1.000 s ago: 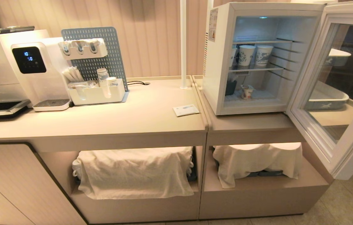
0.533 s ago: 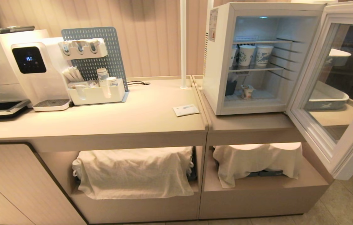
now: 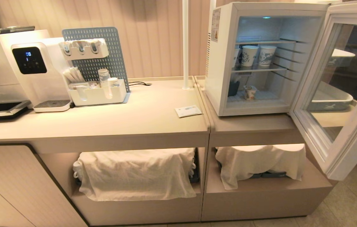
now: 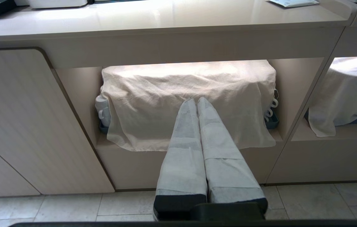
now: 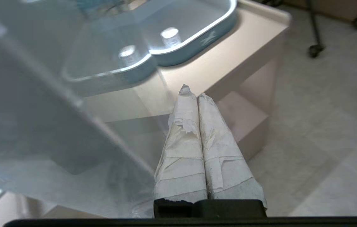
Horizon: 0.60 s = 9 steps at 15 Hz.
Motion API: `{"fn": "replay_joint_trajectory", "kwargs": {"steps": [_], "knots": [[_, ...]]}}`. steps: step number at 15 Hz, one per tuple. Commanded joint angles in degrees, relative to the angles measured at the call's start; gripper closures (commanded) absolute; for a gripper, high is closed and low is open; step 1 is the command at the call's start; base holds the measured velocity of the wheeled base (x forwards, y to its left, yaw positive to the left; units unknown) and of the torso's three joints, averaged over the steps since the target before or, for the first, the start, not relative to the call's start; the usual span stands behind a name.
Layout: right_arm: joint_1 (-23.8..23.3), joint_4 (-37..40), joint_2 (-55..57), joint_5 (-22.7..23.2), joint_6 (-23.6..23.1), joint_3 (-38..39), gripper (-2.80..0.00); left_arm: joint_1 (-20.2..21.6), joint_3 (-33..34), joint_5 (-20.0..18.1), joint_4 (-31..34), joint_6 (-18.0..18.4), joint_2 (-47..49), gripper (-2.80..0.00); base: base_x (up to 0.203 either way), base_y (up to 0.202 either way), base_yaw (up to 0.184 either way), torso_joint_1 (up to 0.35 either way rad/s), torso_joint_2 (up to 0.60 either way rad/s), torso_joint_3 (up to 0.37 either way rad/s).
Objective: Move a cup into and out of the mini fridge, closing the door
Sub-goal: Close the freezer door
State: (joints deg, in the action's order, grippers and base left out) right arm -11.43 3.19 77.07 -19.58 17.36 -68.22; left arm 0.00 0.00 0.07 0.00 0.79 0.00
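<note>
The white mini fridge (image 3: 221, 78) stands open on the right counter. The small cup (image 3: 249, 93) sits on its bottom floor. Its glass door (image 3: 348, 148) swings out toward me at the right. No arm shows in the head view. In the right wrist view my right gripper (image 5: 194, 93) is shut and empty, lying close along the outer side of the door's glass (image 5: 39, 126); I cannot tell whether it touches it. My left gripper (image 4: 196, 100) is shut and empty, parked low and facing the cloth-covered lower shelf.
Tall patterned paper cups (image 3: 254, 55) stand on the fridge's middle shelf, and a dark container (image 3: 233, 89) stands beside the cup. A blue tray (image 3: 330, 101) lies behind the door. A water dispenser (image 3: 36, 72), an organiser (image 3: 96, 91), a paper packet (image 3: 188, 111) and a white pole (image 3: 185, 44) occupy the counter.
The door has swung a little toward the fridge, and its handle now shows at the head view's right edge. The cup has not moved.
</note>
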Motion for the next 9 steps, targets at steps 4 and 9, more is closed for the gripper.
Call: {"fn": "replay_joint_trajectory", "kwargs": {"steps": [4, 9], "knots": [[3.5, 0.1, 0.0, -0.2, 4.0, 0.2, 0.0, 0.0, 0.0, 0.0, 0.0, 0.0, 0.0, 0.0, 0.0, 0.0, 0.0, 0.0, 0.0, 0.0], [8.7, 0.0, 0.6, 1.2, 13.4, 0.0, 0.0, 0.0, 0.0, 0.0, 0.0, 0.0, 0.0, 0.0, 0.0, 0.0, 0.0, 0.0, 0.0, 0.0]]}}
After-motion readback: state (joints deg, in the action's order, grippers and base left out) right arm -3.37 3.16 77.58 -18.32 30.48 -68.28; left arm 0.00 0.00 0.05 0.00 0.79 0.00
